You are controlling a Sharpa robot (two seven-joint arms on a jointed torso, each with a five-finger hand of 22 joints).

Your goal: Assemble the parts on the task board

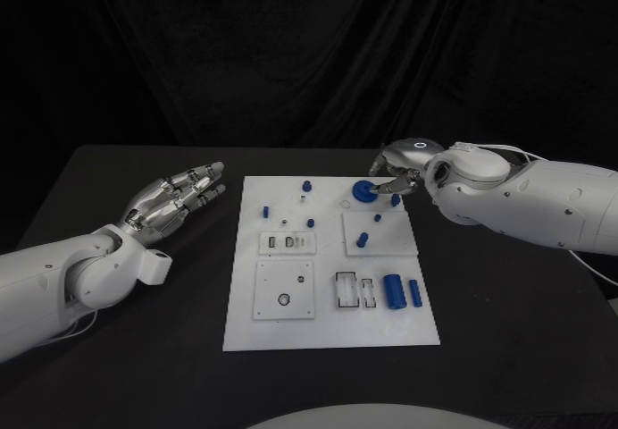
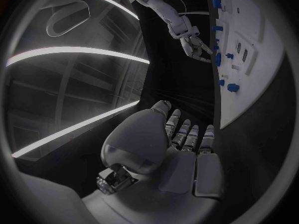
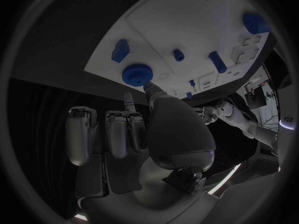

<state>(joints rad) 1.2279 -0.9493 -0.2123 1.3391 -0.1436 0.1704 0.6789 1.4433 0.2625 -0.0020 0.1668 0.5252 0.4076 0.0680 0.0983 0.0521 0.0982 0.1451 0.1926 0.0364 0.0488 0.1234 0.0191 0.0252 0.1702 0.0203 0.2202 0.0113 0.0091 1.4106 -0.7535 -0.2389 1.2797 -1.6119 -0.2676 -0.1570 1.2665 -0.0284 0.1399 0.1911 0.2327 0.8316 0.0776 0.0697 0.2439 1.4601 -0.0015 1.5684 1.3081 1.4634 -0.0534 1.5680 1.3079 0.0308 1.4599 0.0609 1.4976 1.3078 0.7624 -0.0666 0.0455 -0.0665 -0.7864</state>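
Reaching for, it seems, the round blue part (image 1: 364,189), the right hand (image 1: 396,175); left hand (image 1: 174,198) hovers empty, fingers extended.

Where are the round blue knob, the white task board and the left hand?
round blue knob (image 1: 364,189), head view, its top face.
white task board (image 1: 329,331), head view, bare near edge.
left hand (image 1: 171,200), head view, its middle.

a lab test bench: black table (image 1: 515,357), black curtain (image 1: 258,71) behind, white task board (image 1: 329,331) with blue parts (image 1: 394,291)
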